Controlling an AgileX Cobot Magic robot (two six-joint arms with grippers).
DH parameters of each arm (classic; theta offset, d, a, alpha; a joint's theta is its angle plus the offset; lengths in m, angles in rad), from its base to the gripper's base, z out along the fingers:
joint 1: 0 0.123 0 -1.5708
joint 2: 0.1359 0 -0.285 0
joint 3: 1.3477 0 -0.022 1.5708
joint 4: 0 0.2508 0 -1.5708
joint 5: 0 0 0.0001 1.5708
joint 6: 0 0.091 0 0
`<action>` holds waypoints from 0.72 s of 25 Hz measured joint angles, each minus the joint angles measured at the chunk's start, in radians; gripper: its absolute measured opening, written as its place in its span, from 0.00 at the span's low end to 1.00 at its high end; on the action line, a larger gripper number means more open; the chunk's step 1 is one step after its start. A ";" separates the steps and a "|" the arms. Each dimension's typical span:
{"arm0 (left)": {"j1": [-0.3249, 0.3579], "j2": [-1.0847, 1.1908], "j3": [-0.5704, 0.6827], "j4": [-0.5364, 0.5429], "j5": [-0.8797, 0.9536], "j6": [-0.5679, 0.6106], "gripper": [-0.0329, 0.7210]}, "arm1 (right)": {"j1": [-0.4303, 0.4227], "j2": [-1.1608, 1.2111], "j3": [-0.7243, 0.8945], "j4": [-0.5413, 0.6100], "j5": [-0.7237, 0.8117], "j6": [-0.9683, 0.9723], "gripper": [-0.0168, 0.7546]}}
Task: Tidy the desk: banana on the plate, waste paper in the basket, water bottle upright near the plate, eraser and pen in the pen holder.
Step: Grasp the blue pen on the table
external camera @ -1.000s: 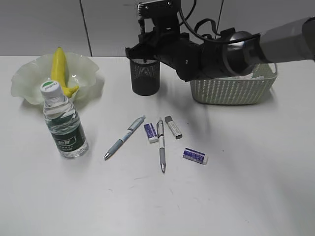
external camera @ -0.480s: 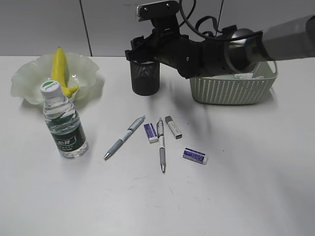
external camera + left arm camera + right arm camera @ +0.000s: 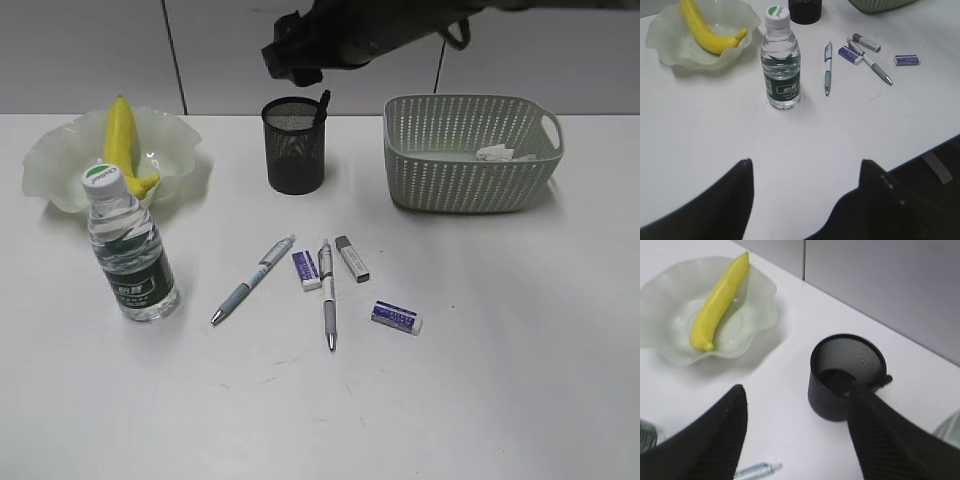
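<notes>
The right gripper (image 3: 795, 430) hangs above the pen holder (image 3: 294, 145) with its fingers spread wide and empty; a dark pen (image 3: 321, 106) leans inside the cup against its rim. The left gripper (image 3: 805, 200) is likewise wide apart and holds nothing, high over the near edge of the desk (image 3: 500, 380). Judged from the layout, the step in hand is collecting the remaining stationery, so you should lift clear of the cup rim before travelling, then descend square over one item, closing across its narrow side. Two pens (image 3: 254, 278) (image 3: 328, 292) and three erasers (image 3: 306, 270) (image 3: 352, 258) (image 3: 396, 317) lie on the desk in front of the holder; the middle pen lies just beside one eraser, so approach it from its free end. The banana (image 3: 122, 140) lies in the plate (image 3: 45, 165), the waste paper (image 3: 495, 152) in the basket (image 3: 470, 180), and the water bottle (image 3: 128, 248) stands upright near the plate.
</notes>
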State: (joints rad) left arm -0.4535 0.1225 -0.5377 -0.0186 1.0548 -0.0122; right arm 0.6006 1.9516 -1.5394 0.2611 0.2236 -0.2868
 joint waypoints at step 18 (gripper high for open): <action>0.000 0.000 0.000 0.000 0.000 0.000 0.69 | 0.000 -0.432 0.194 -0.396 0.893 0.383 0.70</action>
State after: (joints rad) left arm -0.4535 0.1225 -0.5377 -0.0186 1.0548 -0.0122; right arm 0.6008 1.5200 -1.3449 -0.1347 1.1161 0.0959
